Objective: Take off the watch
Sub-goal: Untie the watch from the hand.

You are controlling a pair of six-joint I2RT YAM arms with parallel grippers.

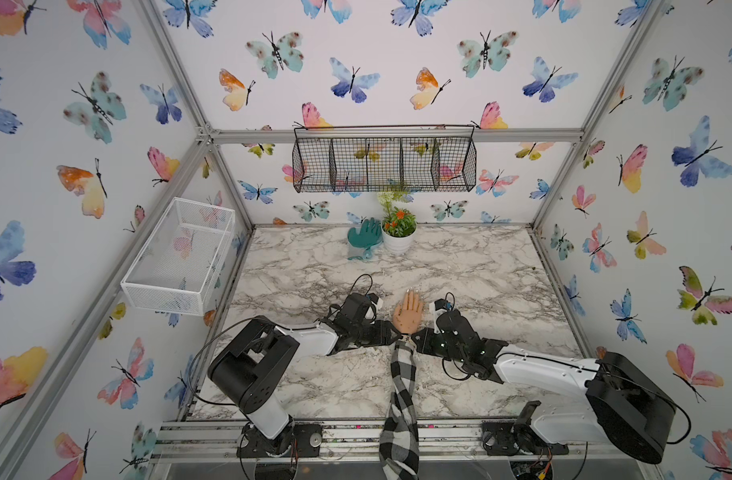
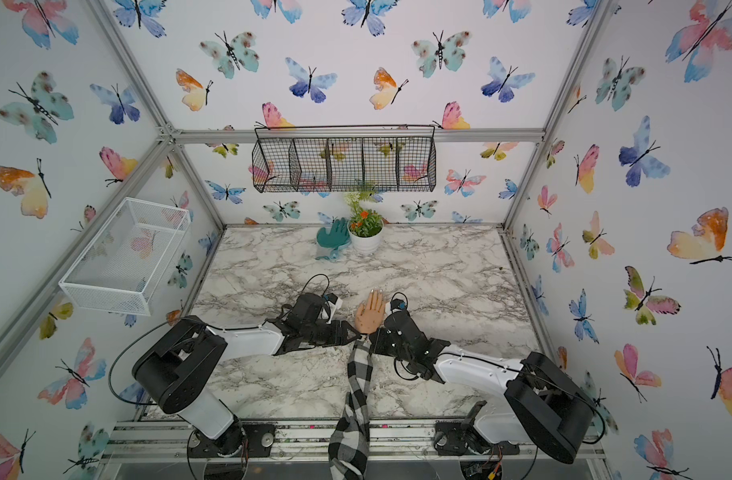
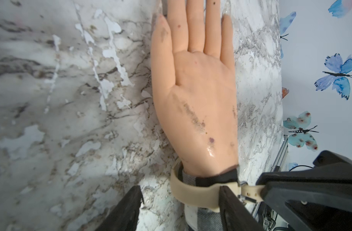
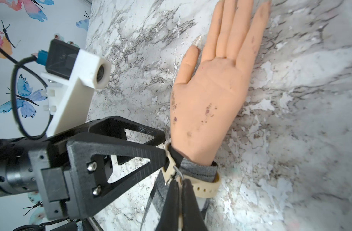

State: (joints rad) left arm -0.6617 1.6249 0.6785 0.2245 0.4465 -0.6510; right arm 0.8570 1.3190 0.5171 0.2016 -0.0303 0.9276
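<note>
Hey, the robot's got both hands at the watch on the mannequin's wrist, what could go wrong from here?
The watch strap loops the wrist over the sleeve cuff, so the right hand, shut on the strap by the buckle, may drag the mannequin instead of freeing it. The left hand is open around the strap, one finger close to the right hand; they could collide. The thin strap may also slip out.
</note>
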